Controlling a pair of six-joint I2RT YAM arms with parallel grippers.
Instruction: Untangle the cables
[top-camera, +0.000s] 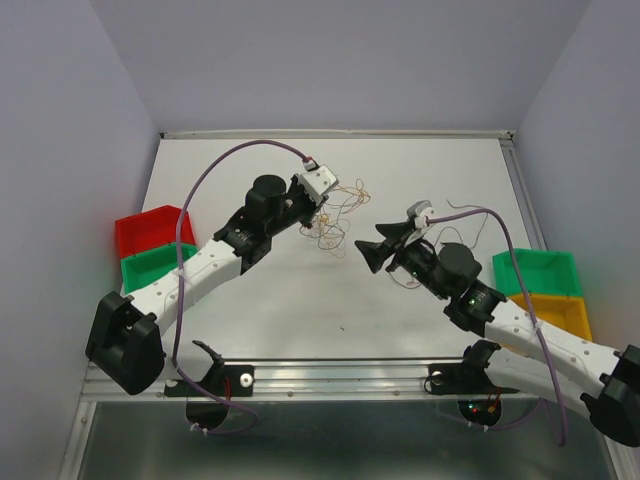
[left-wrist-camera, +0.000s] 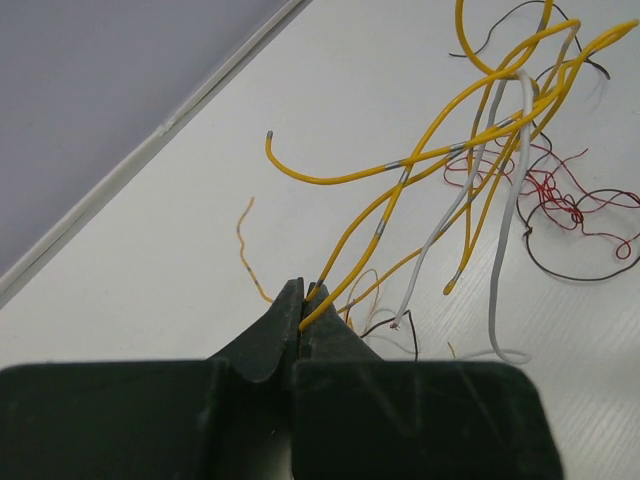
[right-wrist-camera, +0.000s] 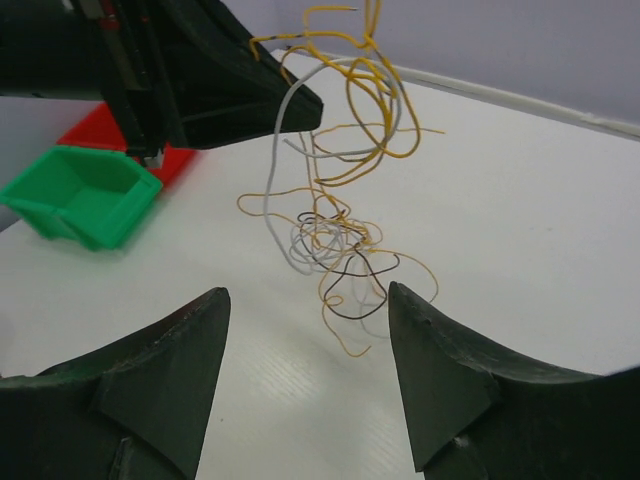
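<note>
A tangle of thin cables (top-camera: 335, 225) in yellow, orange, white and dark brown hangs over the middle of the table. My left gripper (left-wrist-camera: 302, 297) is shut on two yellow strands of it and holds the bundle up. In the left wrist view the yellow and white cables (left-wrist-camera: 480, 140) fan away from the tips, and a red cable (left-wrist-camera: 560, 195) lies on the table beyond. My right gripper (right-wrist-camera: 308, 290) is open, just short of the tangle's hanging lower loops (right-wrist-camera: 345, 260), with nothing between its fingers. In the top view the right gripper (top-camera: 375, 250) sits right of the bundle.
A red bin (top-camera: 150, 228) and a green bin (top-camera: 155, 265) stand at the left edge. Another green bin (top-camera: 535, 272) and a yellow bin (top-camera: 550, 310) stand at the right. A raised rail (top-camera: 330, 133) runs along the table's far edge.
</note>
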